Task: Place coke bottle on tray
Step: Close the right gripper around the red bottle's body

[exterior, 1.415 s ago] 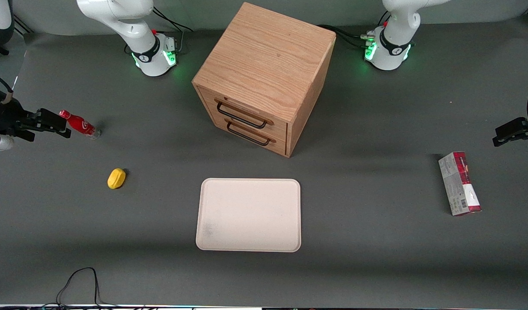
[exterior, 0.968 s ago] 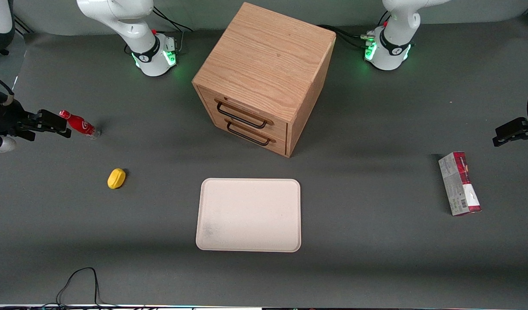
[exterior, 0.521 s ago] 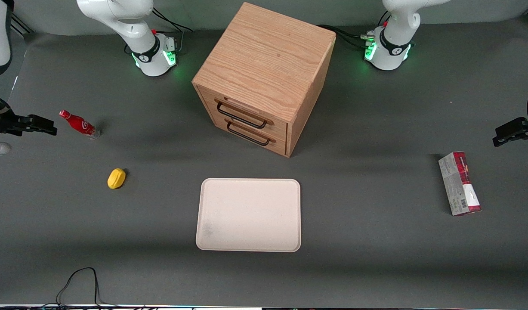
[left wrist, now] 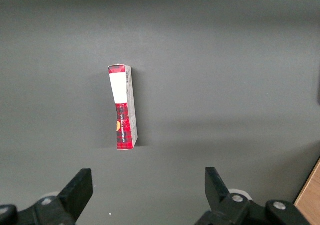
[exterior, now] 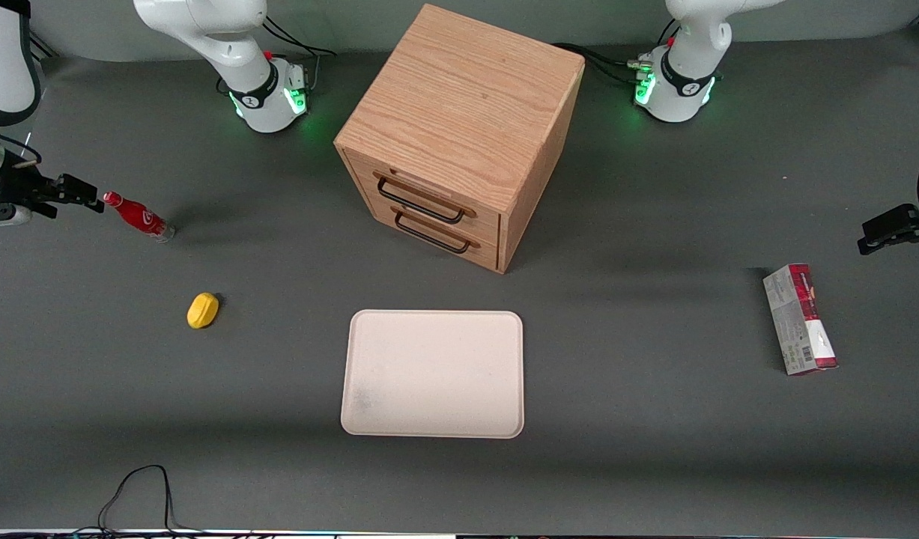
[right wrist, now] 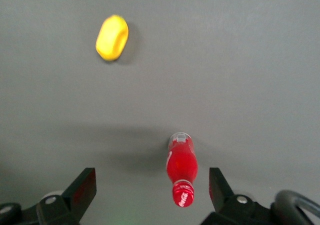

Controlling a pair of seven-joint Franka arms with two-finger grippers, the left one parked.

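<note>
The coke bottle (exterior: 138,217) stands upright on the grey table toward the working arm's end, red with a red cap. In the right wrist view the coke bottle (right wrist: 182,172) shows from above, between the fingers and close to one of them, touching neither. My right gripper (exterior: 88,198) hovers open well above the bottle's cap; in its own view the gripper (right wrist: 151,179) holds nothing. The cream tray (exterior: 433,373) lies flat near the table's middle, nearer the front camera than the bottle.
A yellow lemon-shaped lump (exterior: 203,310) (right wrist: 112,37) lies between bottle and tray. A wooden drawer cabinet (exterior: 459,127) stands at the table's middle. A red-and-white carton (exterior: 800,318) (left wrist: 122,107) lies toward the parked arm's end. A black cable (exterior: 141,494) loops at the front edge.
My gripper drew back from the bottle, then came down and in again well above the cap. The bottle has not moved.
</note>
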